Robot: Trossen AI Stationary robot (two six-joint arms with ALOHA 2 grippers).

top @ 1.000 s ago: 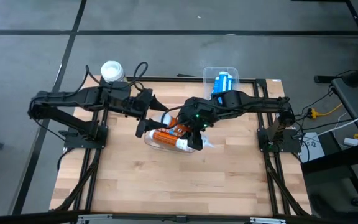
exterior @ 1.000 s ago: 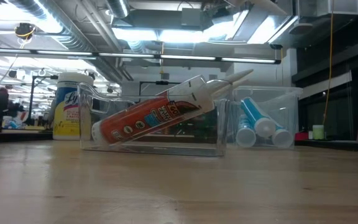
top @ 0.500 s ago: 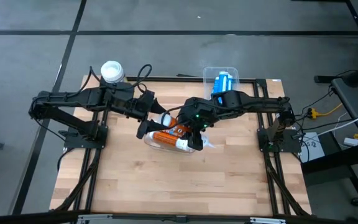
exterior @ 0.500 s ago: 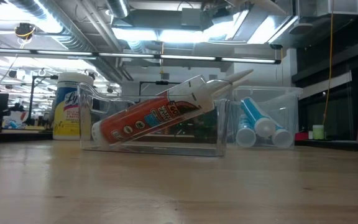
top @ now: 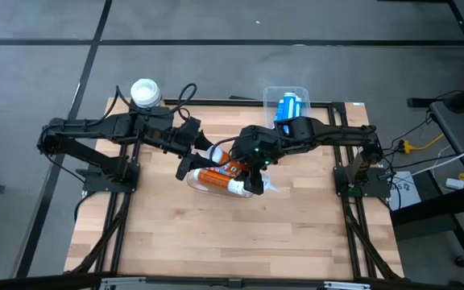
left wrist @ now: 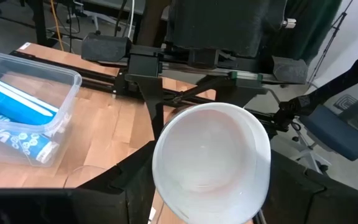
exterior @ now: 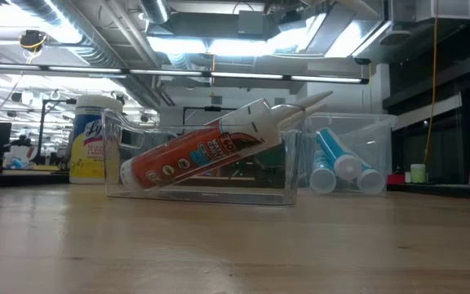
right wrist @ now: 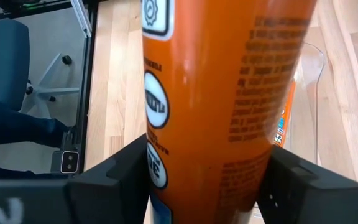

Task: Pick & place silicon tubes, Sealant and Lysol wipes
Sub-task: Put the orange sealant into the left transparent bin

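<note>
Wooden bench (top: 216,234), frame centre: right pincer (top: 252,169) clamps orange sealant tube (top: 220,173) slanted over clear bin (top: 208,184), presumably for release; left pincer (left wrist: 204,193) straddles tube's white base, grip uncertain.

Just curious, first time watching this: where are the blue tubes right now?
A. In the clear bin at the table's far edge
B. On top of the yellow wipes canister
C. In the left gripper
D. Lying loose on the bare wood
A: the blue tubes lie inside the clear bin at the table's far edge.
</note>
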